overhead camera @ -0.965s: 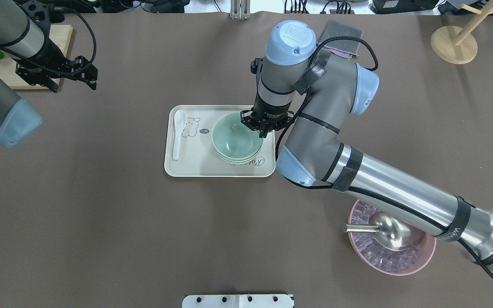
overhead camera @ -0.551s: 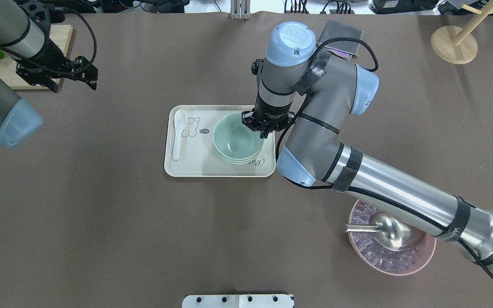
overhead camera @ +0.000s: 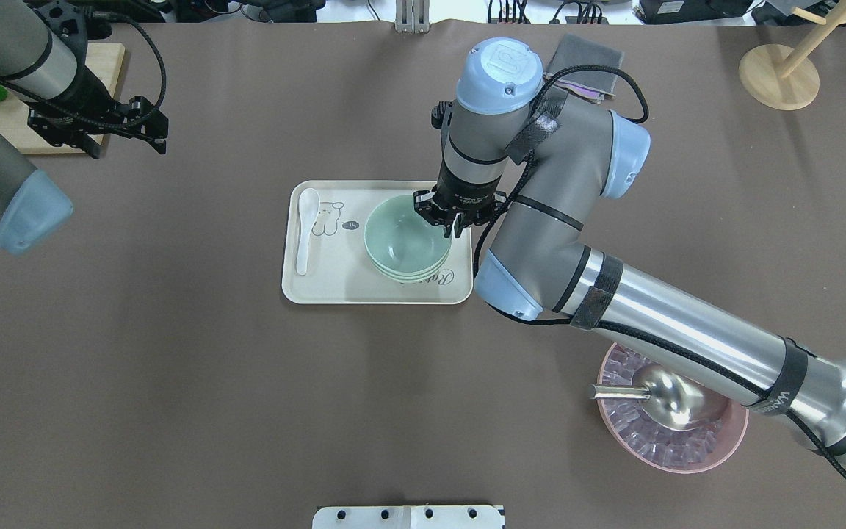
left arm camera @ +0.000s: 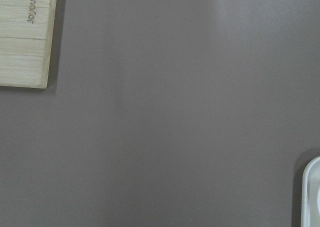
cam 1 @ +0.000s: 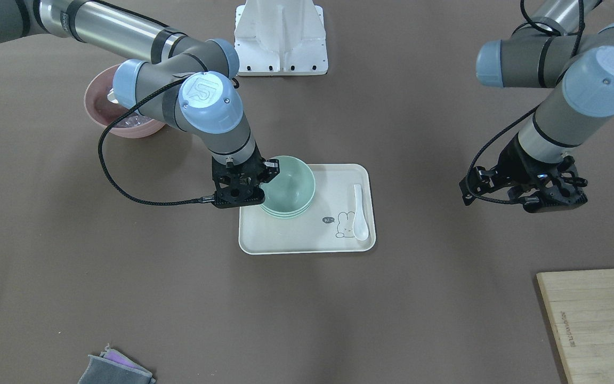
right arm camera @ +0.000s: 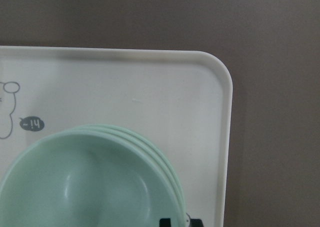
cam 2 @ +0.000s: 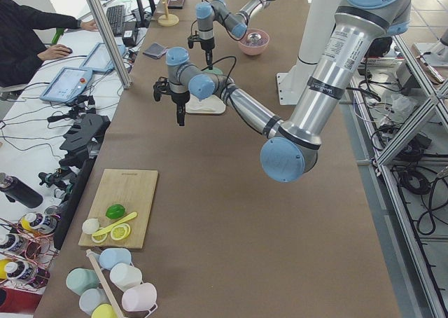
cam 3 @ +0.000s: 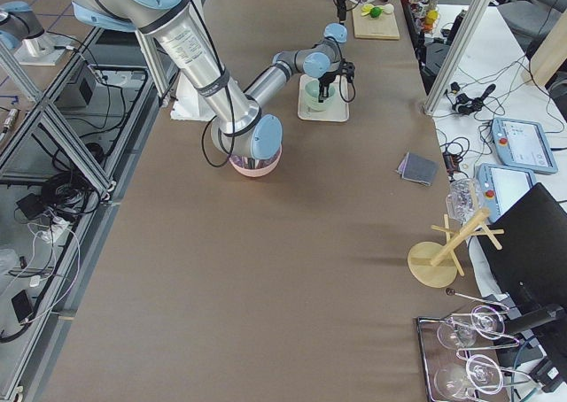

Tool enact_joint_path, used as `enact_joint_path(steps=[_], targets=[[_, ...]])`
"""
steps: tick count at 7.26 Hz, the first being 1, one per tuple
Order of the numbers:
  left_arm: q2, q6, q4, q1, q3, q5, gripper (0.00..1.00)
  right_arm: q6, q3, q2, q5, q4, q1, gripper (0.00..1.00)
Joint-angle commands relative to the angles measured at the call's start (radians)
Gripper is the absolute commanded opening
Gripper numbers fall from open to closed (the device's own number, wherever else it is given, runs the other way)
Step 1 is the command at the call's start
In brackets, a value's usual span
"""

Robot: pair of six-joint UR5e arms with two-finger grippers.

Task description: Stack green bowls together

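On the desk (overhead camera: 173, 367), my right tool (overhead camera: 446, 225) stays at the rim of the stacked green bowls (overhead camera: 401, 242), its grip impossible to tell.

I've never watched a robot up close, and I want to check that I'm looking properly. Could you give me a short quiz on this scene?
1. True or false: the green bowls sit nested in one stack on the tray.
2. What lies on the tray beside the stack? A) a white spoon B) a metal scoop C) a folded cloth
3. Which gripper is at the rim of the stack?

Key: 1 true. 2 A. 3 the right gripper.
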Motion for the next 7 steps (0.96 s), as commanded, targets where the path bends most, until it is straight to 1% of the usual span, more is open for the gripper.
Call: enact_joint_path(steps=[1,2,3,4,5,6,7], targets=[[-0.003,0.005,0.000,0.000,0.004,0.001,0.98,0.002,0.008,0.005,0.002,0.009,0.007,1.00],[-0.003,0.011,0.000,0.000,0.004,0.001,0.98,0.004,0.017,0.017,0.017,-0.003,0.028,1.00],[-0.005,0.013,-0.002,-0.003,-0.002,0.001,0.98,0.020,0.043,0.019,0.056,-0.020,0.057,1.00],[0.003,0.014,-0.014,-0.011,0.000,0.001,0.98,0.017,0.107,0.013,0.081,-0.131,0.091,1.00],[0.017,0.016,-0.015,-0.033,0.001,-0.002,0.98,-0.016,0.175,-0.016,0.081,-0.247,0.131,1.00],[0.061,0.092,-0.015,-0.085,-0.009,-0.010,0.98,-0.145,0.248,-0.092,0.077,-0.323,0.188,1.00],[0.113,0.211,-0.015,-0.144,-0.006,-0.029,0.98,-0.309,0.278,-0.193,0.072,-0.340,0.263,1.00]])
